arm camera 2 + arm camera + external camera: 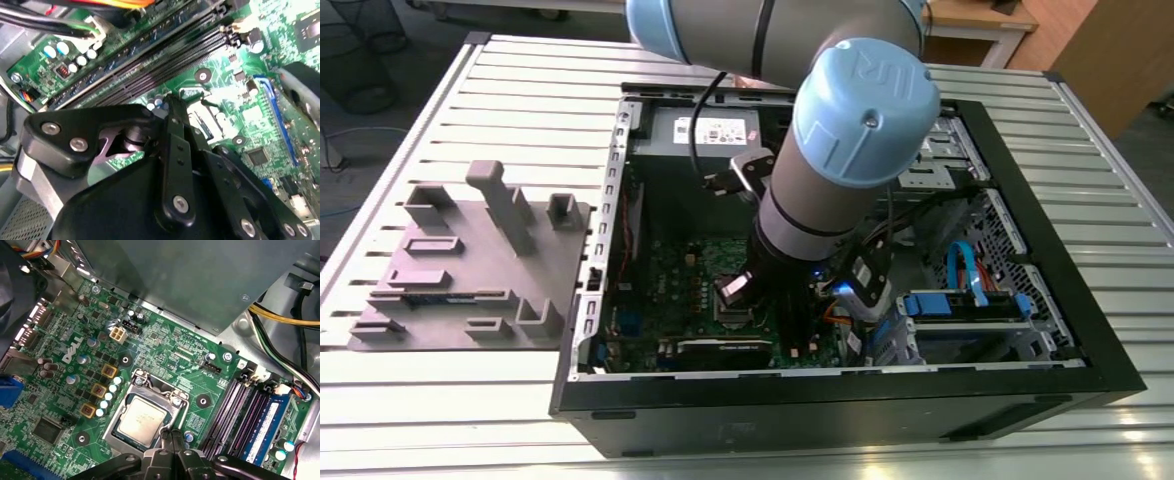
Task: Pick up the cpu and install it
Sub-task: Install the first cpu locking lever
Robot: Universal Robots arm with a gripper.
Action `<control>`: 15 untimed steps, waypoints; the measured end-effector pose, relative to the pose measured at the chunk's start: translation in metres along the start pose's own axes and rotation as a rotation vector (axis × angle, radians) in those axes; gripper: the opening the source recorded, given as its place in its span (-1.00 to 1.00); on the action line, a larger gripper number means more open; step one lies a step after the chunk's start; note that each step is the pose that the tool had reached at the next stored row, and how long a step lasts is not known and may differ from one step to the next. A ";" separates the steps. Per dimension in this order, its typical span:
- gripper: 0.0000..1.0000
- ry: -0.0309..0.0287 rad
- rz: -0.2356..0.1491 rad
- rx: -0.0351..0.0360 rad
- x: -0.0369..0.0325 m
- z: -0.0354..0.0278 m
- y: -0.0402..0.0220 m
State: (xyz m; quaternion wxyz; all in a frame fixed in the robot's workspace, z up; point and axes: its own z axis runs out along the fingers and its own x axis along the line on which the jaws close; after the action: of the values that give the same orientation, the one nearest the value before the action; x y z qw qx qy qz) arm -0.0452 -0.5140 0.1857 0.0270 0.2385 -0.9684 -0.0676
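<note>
The cpu (140, 421) lies in the socket frame (145, 417) on the motherboard (165, 342), memory slots (235, 415) beside it.

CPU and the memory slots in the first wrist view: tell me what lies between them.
In the first wrist view, between the cpu and the memory slots lie the socket frame's edge and bare green motherboard with a mounting hole.

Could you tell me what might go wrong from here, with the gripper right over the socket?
The cpu lies in the socket with the frame not closed over it; a nudge from the gripper just beside it might shift it. The arm is deep inside the case, near cables it could snag.
</note>
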 end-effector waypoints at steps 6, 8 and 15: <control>-0.77 -0.0022 0.000 -0.0034 -0.0004 -0.0189 0.0032; -0.77 -0.0022 0.000 -0.0032 -0.0004 -0.0212 0.0035; -0.77 -0.0015 0.002 -0.0016 0.0024 -0.0221 -0.0016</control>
State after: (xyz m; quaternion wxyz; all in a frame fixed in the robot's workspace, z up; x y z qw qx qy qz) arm -0.0447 -0.5190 0.2074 0.0265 0.2372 -0.9687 -0.0685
